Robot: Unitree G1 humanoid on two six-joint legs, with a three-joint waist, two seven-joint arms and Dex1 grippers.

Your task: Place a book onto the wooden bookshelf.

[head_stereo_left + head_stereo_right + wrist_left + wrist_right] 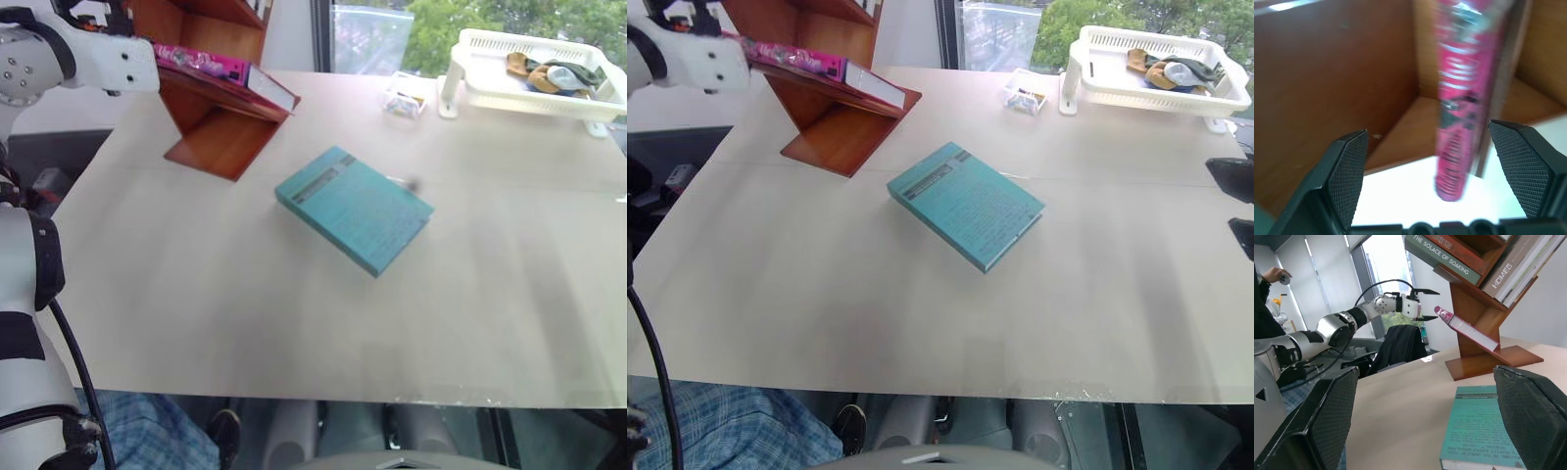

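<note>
Two eye views look down on the pale worktop (294,323), with the wooden bookshelf (220,122) cut off at the far left corner. From the right wrist, the shelf's upper slanted boards appear, loaded with other books (1508,269). The teal book (965,204) lies flat mid-worktop, well apart from the shelf. A white basket (1161,69) with cloth inside stands at the far right. The pink book (211,67) rests on a slanted shelf board. The left tool (1422,305) hovers just beside its raised end, jaws spread wide, gripping nothing. The right tool (1425,416) also stands open. A small packet (1024,96) near the basket is hard to make out.
</note>
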